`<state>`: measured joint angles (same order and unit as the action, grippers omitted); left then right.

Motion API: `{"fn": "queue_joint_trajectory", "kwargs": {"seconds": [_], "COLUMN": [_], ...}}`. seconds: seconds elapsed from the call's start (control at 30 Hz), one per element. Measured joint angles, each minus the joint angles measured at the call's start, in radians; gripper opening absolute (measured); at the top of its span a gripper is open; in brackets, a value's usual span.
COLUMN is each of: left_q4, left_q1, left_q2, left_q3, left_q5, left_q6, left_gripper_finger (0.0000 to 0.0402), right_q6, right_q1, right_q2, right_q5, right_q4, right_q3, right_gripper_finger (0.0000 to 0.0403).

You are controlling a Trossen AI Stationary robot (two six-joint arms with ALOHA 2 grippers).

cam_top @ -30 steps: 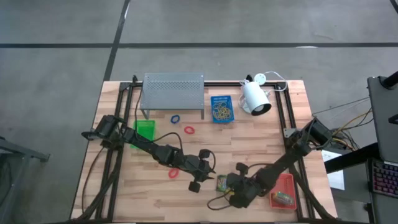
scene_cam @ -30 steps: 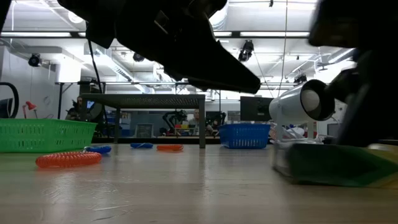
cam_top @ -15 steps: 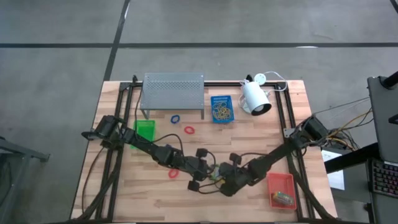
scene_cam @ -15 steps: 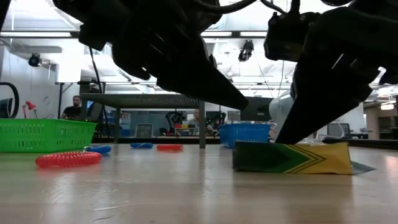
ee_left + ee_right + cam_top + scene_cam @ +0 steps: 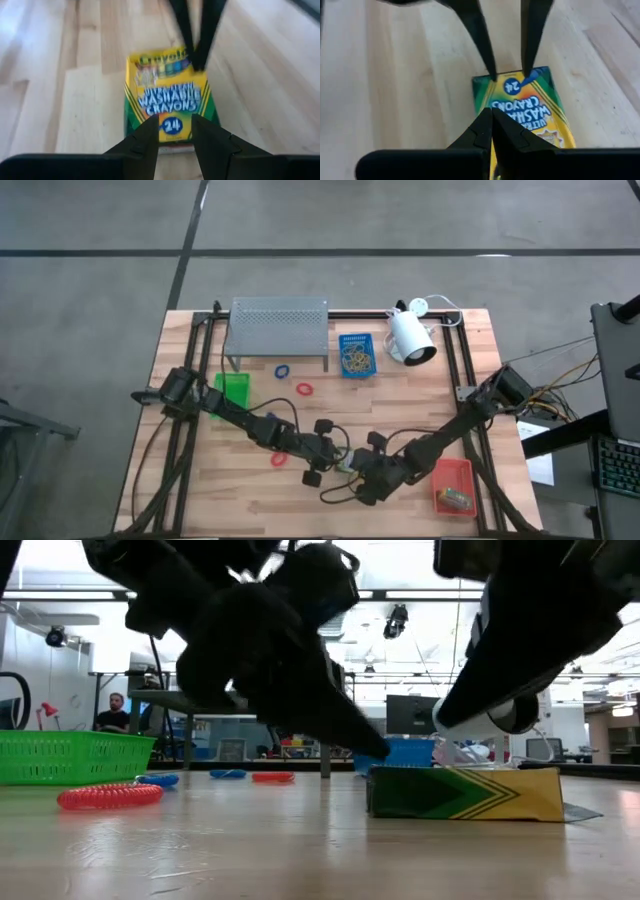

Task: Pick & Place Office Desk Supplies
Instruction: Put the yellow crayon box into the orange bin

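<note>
A green and yellow crayon box [image 5: 169, 97] lies flat on the table at its near middle [image 5: 347, 469]. My left gripper [image 5: 175, 127] is open and slants down over the box's left end [image 5: 375, 780]. My right gripper [image 5: 492, 120] is shut. It hangs above the box's other half, and the low view shows a gap between it and the box top. A red coil loop [image 5: 110, 796] lies on the wood to the left of my left gripper. My left gripper has its two open fingertips [image 5: 492, 75] right at the top edge of the box's left end [image 5: 509, 82], slanting down from the table's left. I cannot tell whether they touch it. The box lies flat on the table.
A green tray [image 5: 234, 390] stands at the left. A red-orange tray [image 5: 452, 480] at the near right holds another small box [image 5: 457, 499]. A blue tray [image 5: 356, 355] of rubber bands, a white lamp [image 5: 410, 335] and a grey shelf [image 5: 278, 325] stand at the back, with a blue loop [image 5: 281, 370] and a red loop [image 5: 304, 389] before them.
My right gripper has swung toward the table's left, still shut. The crayon box has slid that way along the table with it. The gripper has then risen off the box top. My left gripper has sunk and tipped down toward the box's left end.
</note>
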<state>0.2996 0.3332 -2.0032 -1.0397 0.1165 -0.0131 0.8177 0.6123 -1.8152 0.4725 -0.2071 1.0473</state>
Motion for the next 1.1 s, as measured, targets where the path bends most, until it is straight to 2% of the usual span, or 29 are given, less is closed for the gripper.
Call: {"fn": "queue_joint_trajectory", "kwargs": {"seconds": [0.23,0.53,0.93,1.1], "left_q4": [0.001,-0.043,-0.061,-0.062], "left_q1": [0.0,0.0,0.0,0.0], "left_q2": [-0.018,-0.018,-0.019,-0.019], "left_q3": [0.0,-0.002,-0.002,-0.002], "left_q5": [0.004,0.004,0.004,0.004], "left_q6": [-0.021,-0.044,-0.046,-0.045], "left_gripper_finger": [0.0117,0.0117,0.0117,0.0117], "right_q6": [0.05,0.231,0.273,0.167], "right_q1": [0.027,0.059,0.068,0.099], "right_q2": [0.009,0.01,0.013,0.013], "right_q5": [0.032,0.032,0.0,0.028], "right_q4": [-0.076,-0.257,-0.26,-0.261], "right_q3": [0.011,0.011,0.011,0.017], "right_gripper_finger": [0.0008,0.0008,0.0008,0.0008]}}
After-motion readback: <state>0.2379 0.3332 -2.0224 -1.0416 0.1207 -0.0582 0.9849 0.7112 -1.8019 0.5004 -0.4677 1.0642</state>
